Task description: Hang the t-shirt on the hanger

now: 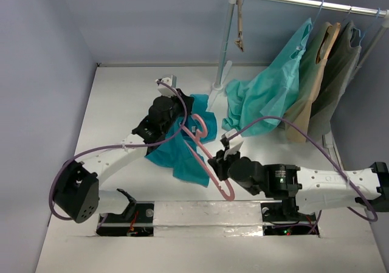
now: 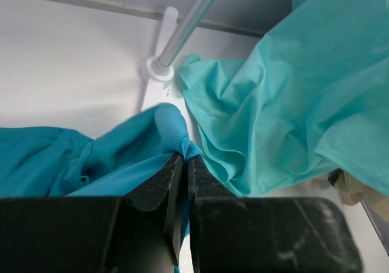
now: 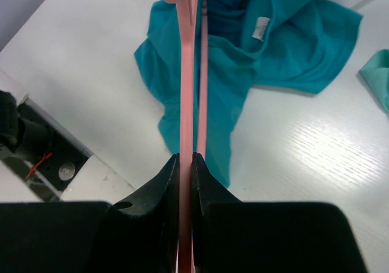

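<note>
The deep teal-blue t-shirt (image 1: 179, 151) lies crumpled on the white table in the top view, partly lifted. My left gripper (image 1: 182, 110) is shut on a fold of it; the left wrist view shows the pinched teal cloth (image 2: 182, 140) at the fingertips. The pink hanger (image 1: 209, 163) slants over the t-shirt, hook toward the far side. My right gripper (image 1: 220, 163) is shut on the hanger's bar, seen edge-on in the right wrist view (image 3: 186, 90) with the t-shirt (image 3: 243, 48) spread beneath it.
A white clothes rail (image 1: 304, 2) stands at the back right on a post (image 1: 223, 48). A mint-green garment (image 1: 270, 87), a tan one (image 1: 313, 78) and an olive one (image 1: 340, 72) hang from it. Walls close the left and back.
</note>
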